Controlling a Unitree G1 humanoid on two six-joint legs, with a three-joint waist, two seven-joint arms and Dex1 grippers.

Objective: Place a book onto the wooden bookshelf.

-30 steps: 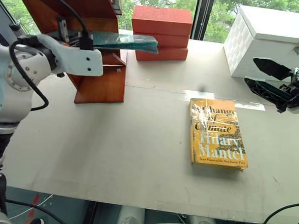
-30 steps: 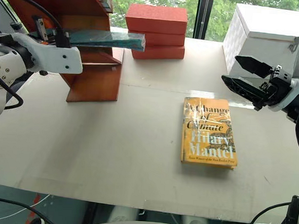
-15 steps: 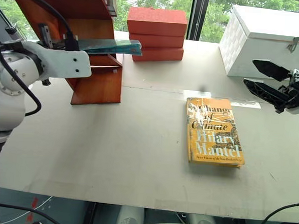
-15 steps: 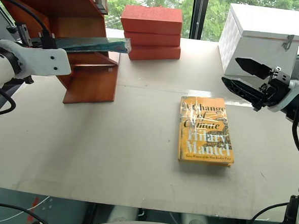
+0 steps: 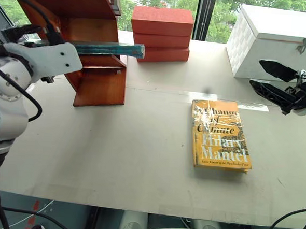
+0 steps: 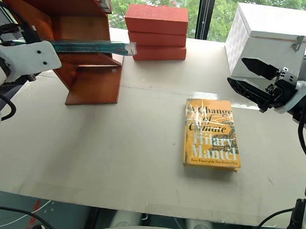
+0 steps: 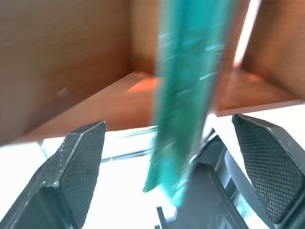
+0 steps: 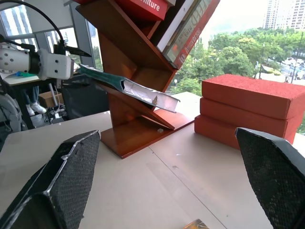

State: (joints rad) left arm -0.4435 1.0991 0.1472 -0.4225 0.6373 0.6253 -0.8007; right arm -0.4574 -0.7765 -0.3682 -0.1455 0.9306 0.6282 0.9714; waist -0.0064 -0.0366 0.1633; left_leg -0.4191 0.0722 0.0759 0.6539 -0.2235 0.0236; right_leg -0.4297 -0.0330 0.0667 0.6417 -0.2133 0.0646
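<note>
A: The left gripper point(image 7: 167, 157) has just let go; its black fingers now stand wide either side of the teal-green book point(image 5: 107, 49).

B: The book lies on the wooden bookshelf point(image 5: 95, 82), overhanging. Right gripper point(image 5: 273, 80) open, empty.

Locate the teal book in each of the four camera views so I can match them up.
Left eye view: the teal book lies flat, upper left, on the wooden bookshelf.
Right eye view: upper left, same pose.
Left wrist view: a teal band running down the middle, between the left gripper's spread fingers.
Right wrist view: upper left, tilted on the shelf.
Shared landmark: the reddish-brown bookshelf.
</note>
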